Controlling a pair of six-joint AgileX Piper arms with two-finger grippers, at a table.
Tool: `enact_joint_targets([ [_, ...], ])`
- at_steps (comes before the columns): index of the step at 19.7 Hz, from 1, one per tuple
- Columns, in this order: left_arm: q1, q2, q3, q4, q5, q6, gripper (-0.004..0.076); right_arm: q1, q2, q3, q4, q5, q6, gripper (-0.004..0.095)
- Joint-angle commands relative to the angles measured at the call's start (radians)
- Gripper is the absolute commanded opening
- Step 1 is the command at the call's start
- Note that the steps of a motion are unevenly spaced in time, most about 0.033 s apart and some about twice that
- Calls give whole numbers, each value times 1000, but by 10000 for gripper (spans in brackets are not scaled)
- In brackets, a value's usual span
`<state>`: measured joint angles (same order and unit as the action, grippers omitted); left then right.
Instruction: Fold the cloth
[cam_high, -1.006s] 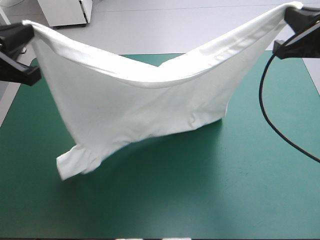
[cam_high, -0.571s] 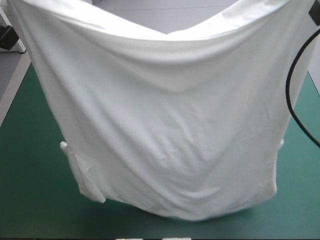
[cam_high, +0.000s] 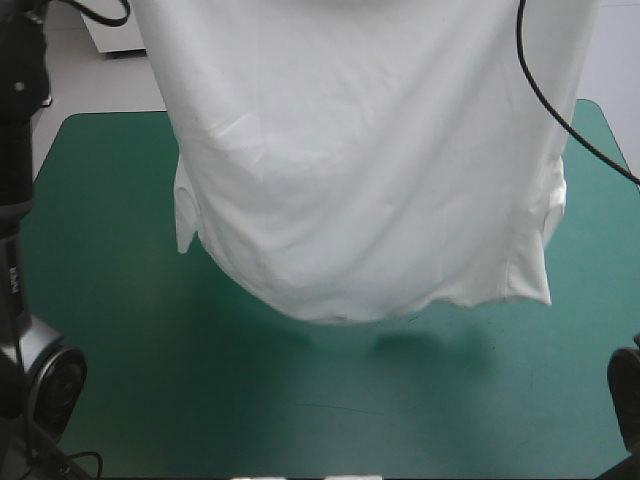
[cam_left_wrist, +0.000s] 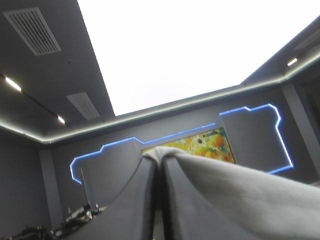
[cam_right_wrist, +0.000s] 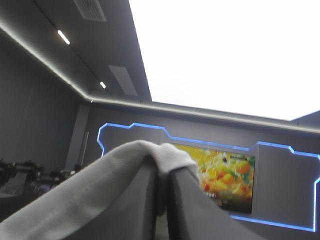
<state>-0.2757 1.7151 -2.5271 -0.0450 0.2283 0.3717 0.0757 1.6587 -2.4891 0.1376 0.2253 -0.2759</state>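
The white T-shirt (cam_high: 370, 170) hangs spread out in the air over the teal-green cover (cam_high: 120, 300), and its upper edge runs out of the high view. Its lower edge hangs clear of the table, with a shadow beneath it. A short sleeve (cam_high: 185, 215) dangles on the left side and another (cam_high: 555, 210) on the right. Both grippers are above the high view. In the left wrist view my left gripper (cam_left_wrist: 159, 165) is shut on the T-shirt (cam_left_wrist: 240, 195), which drapes over one finger. My right gripper (cam_right_wrist: 162, 172) is likewise shut on the T-shirt (cam_right_wrist: 90, 195).
The left arm's upright links (cam_high: 15, 200) stand along the table's left edge, with its base (cam_high: 50, 385) at the near left corner. Part of the right arm's base (cam_high: 625, 395) shows at the near right. Both wrist views look upward into the room.
Both arms have risen out of the high view, carrying the T-shirt up. It sagged between them with its lower part already off the table earlier; now it hangs higher above the cover.
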Motion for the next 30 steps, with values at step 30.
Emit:
enact_joint_targets([
  [30, 60, 266, 292, -345, 1062, -317, -9, -4, 356, 124, 50, 995, 87, -19],
])
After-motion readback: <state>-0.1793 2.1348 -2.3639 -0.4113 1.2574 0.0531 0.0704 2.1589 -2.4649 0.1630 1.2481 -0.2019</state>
